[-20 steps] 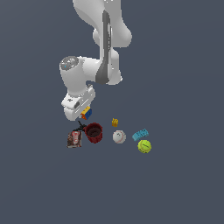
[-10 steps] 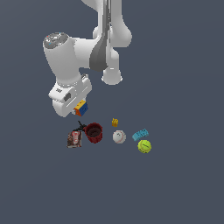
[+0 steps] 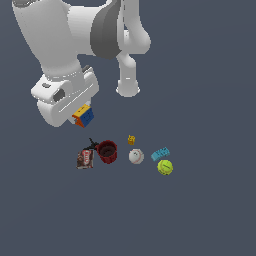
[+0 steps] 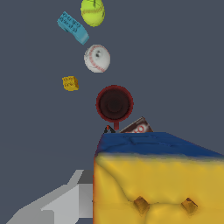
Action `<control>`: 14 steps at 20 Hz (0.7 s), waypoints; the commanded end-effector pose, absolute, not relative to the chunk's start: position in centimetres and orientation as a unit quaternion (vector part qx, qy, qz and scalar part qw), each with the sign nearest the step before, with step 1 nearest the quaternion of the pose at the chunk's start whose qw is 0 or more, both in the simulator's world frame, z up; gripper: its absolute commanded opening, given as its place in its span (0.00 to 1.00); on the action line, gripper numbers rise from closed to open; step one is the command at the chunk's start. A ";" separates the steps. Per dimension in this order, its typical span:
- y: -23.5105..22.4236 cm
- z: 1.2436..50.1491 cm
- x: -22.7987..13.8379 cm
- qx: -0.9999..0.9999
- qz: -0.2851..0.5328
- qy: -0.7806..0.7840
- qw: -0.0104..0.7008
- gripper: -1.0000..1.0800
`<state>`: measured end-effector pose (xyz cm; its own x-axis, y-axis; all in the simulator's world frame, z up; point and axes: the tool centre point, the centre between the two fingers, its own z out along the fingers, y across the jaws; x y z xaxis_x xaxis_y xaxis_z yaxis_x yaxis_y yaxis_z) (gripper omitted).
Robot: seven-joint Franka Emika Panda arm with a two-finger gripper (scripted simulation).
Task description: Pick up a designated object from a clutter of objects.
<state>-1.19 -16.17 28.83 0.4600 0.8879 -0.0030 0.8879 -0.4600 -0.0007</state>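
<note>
Puzzle cube (image 3: 83, 116): small, gridded yellow, blue and orange faces; left of centre in the exterior view, raised clear of the surface. Gripper (image 3: 80, 114): closed on the cube, fingers mostly hidden. Below it: red mug (image 3: 107, 151), brown-red packet (image 3: 85, 159), white ball (image 3: 136, 156), tennis ball (image 3: 165, 167), cyan brick (image 3: 160, 153), tiny yellow block (image 3: 131, 140).

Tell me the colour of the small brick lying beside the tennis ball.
Cyan, with studs on top; the brick shows best in the wrist view.
</note>
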 end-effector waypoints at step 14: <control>-16.7 38.7 3.8 0.854 0.000 0.520 0.000 0.00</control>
<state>3.48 -16.63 37.95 0.4586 0.8886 -0.0008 0.8886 -0.4586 -0.0012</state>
